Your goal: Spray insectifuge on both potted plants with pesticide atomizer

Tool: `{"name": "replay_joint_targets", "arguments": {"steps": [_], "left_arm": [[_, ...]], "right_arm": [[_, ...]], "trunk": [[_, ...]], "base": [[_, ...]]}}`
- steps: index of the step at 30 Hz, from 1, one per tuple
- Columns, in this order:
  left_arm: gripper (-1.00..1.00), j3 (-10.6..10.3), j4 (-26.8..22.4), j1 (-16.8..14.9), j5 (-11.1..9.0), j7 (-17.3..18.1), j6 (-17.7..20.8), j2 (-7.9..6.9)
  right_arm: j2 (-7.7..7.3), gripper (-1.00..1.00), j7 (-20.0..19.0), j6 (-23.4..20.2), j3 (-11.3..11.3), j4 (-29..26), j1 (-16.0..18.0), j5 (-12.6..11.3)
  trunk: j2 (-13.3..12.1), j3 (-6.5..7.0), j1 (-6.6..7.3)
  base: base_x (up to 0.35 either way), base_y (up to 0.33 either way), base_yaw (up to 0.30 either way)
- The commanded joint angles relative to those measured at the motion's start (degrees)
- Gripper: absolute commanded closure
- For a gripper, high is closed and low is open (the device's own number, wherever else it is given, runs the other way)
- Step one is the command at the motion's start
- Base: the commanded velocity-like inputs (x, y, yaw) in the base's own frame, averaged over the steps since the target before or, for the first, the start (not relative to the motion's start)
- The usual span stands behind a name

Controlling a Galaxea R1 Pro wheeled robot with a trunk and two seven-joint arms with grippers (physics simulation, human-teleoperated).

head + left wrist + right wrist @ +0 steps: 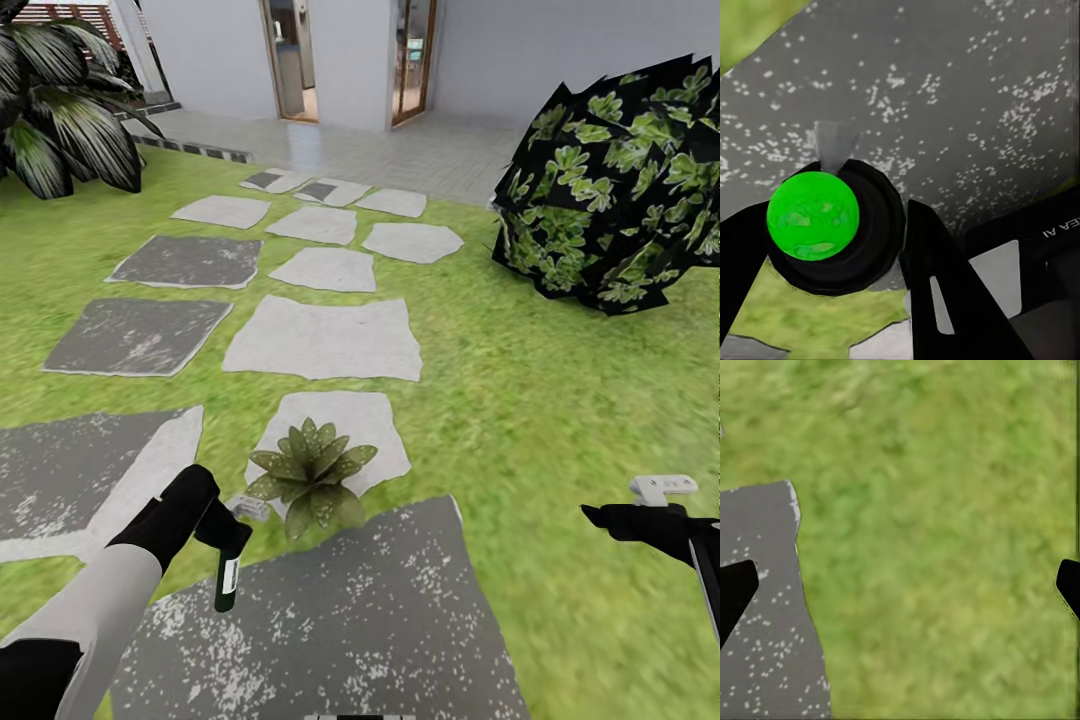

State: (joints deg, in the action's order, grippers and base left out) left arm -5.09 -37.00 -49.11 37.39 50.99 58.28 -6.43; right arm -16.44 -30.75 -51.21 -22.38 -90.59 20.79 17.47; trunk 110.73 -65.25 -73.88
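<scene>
Your left gripper (222,525) has its black fingers (937,277) closed around the slim dark green-black spray bottle with a white label (227,572). The bottle hangs upright over a dark grey speckled paving slab (380,610), its black top just beside the small rosette of pointed green leaves (312,476). That plant sits at the edge of a pale stepping stone (370,425).

Your right gripper (900,585) holds nothing; its fingertips (735,589) stand wide apart above green lawn (937,510). Beyond, a dark round leafy shrub (620,190) stands on the grass.
</scene>
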Motion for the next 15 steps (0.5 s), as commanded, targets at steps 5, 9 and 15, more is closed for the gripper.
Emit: {"name": "replay_joint_targets", "arguments": {"steps": [5,9,15], "left_arm": [[1.00,-0.17,-0.09,-0.02,0.58,0.60,0.17,-0.03],[1.00,-0.11,-0.09,-0.02,0.58,0.60,0.17,-0.18],[1.00,-0.16,-0.09,0.27,0.58,0.60,0.17,-0.94]], "right_arm": [[0.00,-1.00,-0.55,-0.12,0.21,-0.03,0.04,0.63],[0.00,-1.00,-0.58,-0.12,0.37,-0.02,0.04,0.63],[0.00,-1.00,-0.56,-0.12,0.41,-0.04,0.04,0.63]], "trunk": [[0.02,-0.16,0.00],[0.02,-0.32,0.00],[0.02,-0.56,0.00]], "base": [[0.071,-0.314,0.109],[0.097,-0.263,0.198],[0.065,-0.127,0.205]]}}
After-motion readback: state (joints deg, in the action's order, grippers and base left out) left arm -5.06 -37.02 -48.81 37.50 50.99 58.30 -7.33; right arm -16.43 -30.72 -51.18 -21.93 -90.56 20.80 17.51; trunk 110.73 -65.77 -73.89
